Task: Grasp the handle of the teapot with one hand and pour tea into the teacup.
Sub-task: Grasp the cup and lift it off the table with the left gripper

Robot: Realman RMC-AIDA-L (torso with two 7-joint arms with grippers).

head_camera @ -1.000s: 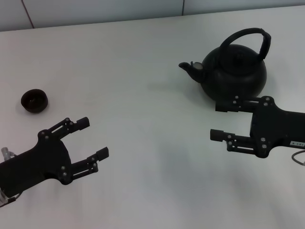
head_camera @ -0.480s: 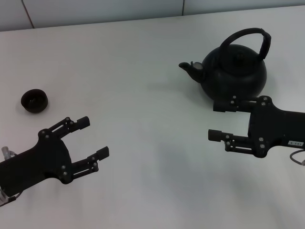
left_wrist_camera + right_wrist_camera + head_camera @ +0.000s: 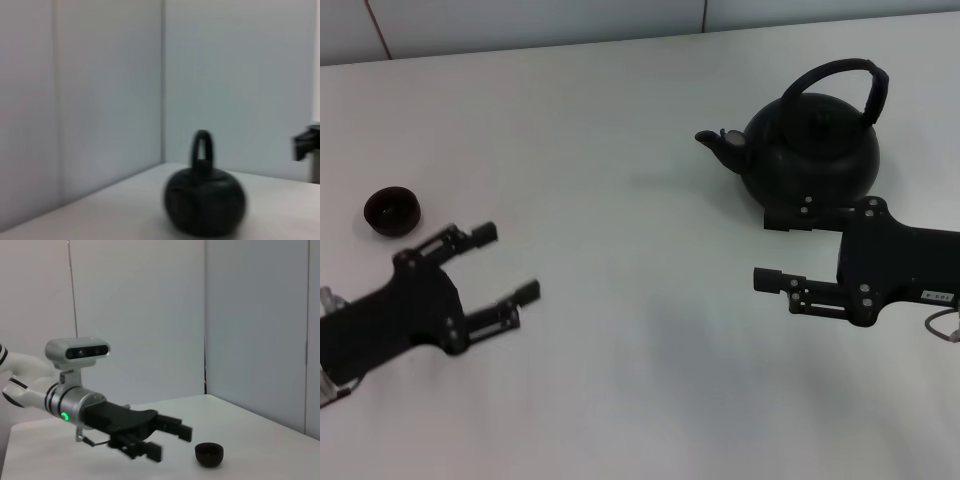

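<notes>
The round black teapot (image 3: 810, 150) stands at the far right of the white table, its stubby spout pointing left and its arched handle (image 3: 835, 70) upright. My right gripper (image 3: 767, 250) is open just in front of the pot's base, fingers pointing left, with the far finger close to the pot. The tiny dark teacup (image 3: 392, 211) sits at the far left. My left gripper (image 3: 507, 262) is open and empty, just right of and nearer than the cup. The left wrist view shows the teapot (image 3: 205, 202) and handle (image 3: 202, 147). The right wrist view shows the left gripper (image 3: 170, 440) beside the teacup (image 3: 209, 454).
The white table (image 3: 620, 130) is bordered by pale walls at the back. Nothing lies between the cup and the teapot. The tip of the right gripper (image 3: 305, 145) shows at the edge of the left wrist view.
My left gripper has moved a little back and left, closer to the teacup. My right gripper has shifted slightly left and toward the teapot. Teapot and cup have not moved.
</notes>
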